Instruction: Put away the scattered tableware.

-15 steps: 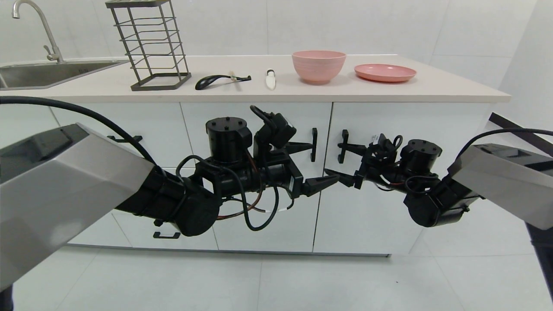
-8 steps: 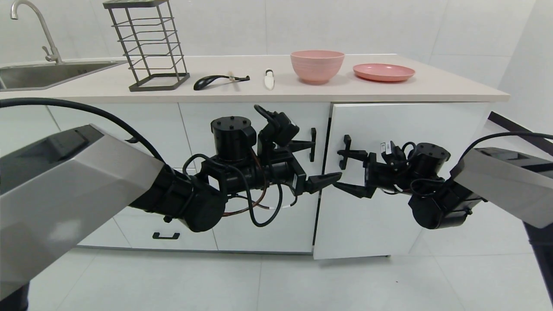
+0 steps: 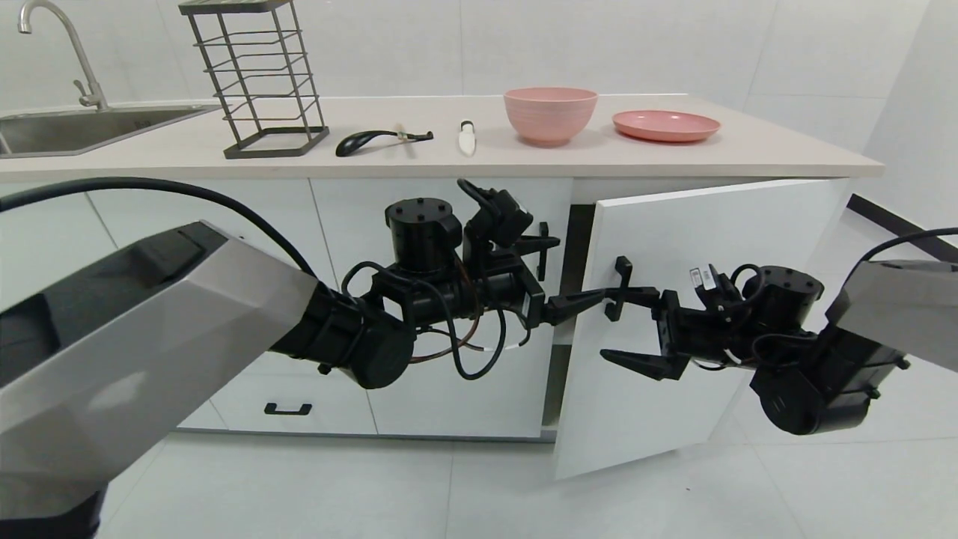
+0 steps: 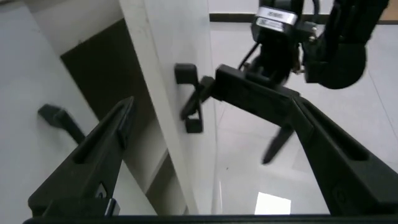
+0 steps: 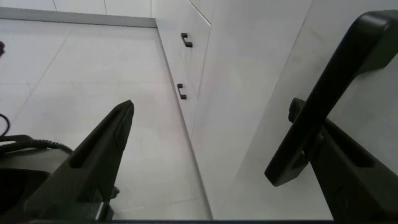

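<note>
Yanked cabinet door (image 3: pixel 711 247) from shut to half open via right gripper (image 3: pixel 636 329), jaws apart on handle (image 3: pixel 620 288). Same gape on left gripper (image 3: pixel 569 271). Probably frees storage for bowl (image 3: pixel 550 114).

White tiled wall (image 3: pixel 673 45) behind, glossy pale tile floor (image 3: pixel 299 486) with soft light patches. Long beige countertop (image 3: pixel 748 153) on white base cabinets (image 3: pixel 247 217), black drawer pull (image 3: pixel 288 409) low down. Steel sink (image 3: pixel 75 127) set in the counter's left end, curved chrome faucet (image 3: pixel 84 67) behind it. One cabinet door (image 3: pixel 748 239) stands ajar, dark gap at its free edge. Dark baseboard (image 3: pixel 891 217) far right. Even indoor light.
</note>
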You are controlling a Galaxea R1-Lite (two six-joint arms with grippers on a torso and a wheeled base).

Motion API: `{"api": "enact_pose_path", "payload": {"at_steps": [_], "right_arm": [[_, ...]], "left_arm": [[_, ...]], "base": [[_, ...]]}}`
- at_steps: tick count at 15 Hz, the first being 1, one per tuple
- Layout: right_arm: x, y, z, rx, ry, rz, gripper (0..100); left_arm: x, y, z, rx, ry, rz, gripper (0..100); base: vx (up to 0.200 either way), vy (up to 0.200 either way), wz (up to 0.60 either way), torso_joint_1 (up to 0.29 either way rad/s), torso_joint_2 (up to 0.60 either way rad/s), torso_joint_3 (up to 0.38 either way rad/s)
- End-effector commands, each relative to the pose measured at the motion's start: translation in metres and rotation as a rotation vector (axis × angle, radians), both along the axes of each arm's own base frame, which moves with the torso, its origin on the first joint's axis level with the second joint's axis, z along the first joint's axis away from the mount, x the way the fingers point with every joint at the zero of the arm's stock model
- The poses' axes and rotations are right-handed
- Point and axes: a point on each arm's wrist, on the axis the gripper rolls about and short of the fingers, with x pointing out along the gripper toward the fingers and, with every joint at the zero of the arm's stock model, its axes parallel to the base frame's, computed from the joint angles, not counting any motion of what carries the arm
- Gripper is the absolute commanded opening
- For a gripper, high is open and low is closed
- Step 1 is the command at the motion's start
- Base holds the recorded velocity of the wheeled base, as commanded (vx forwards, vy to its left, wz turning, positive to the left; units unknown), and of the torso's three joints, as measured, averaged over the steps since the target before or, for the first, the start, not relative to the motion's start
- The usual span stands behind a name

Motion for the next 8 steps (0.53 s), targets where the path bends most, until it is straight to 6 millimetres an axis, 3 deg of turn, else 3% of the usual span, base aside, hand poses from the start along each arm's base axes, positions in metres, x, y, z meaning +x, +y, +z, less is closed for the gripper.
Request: {"api": "enact_pose_path", "payload": {"at_steps": [1,5,8], "right_arm": [[-0.024,-0.002,0.016,0.000,-0.005,0.008,100],[-0.033,-0.003,0.017,-0.002,0.004,0.010,100],[-0.031,-0.002,0.017,-0.001,0.001,0.012,100]], "left_arm": [[0.009,-0.016,-0.009,-0.007,-0.008,-0.015,100],[0.025,-0.051,-0.010,-0.075,-0.037,-0.036,100],[0.018,-0.074,-0.013,-0.100,-0.037,-0.079,100]], "base": [[0.000,0.000,0.00,0.000,0.00,0.000],[0.000,0.000,0.00,0.000,0.00,0.000],[0.000,0.000,0.00,0.000,0.00,0.000]]}}
